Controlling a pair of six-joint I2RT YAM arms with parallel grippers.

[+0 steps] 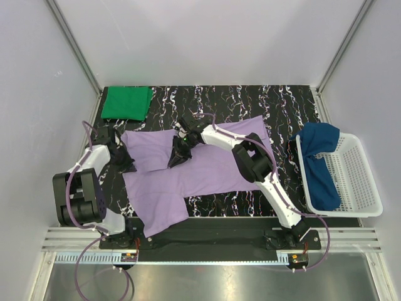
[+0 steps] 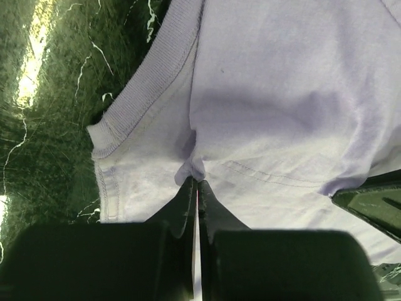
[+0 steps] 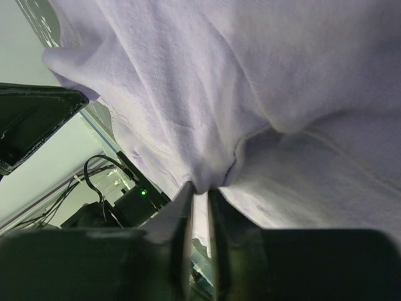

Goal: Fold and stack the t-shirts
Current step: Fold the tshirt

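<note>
Tension matters: your left gripper (image 2: 196,183) and right gripper (image 3: 199,189) both pinch the lavender t-shirt (image 1: 213,174), so carry the fold evenly.

The lavender cloth t-shirt (image 1: 188,179), bright green cloth t-shirt (image 1: 127,103) and dark blue cloth t-shirt (image 1: 318,141) are plain — the black tabletop (image 1: 250,103) is white-veined.
</note>
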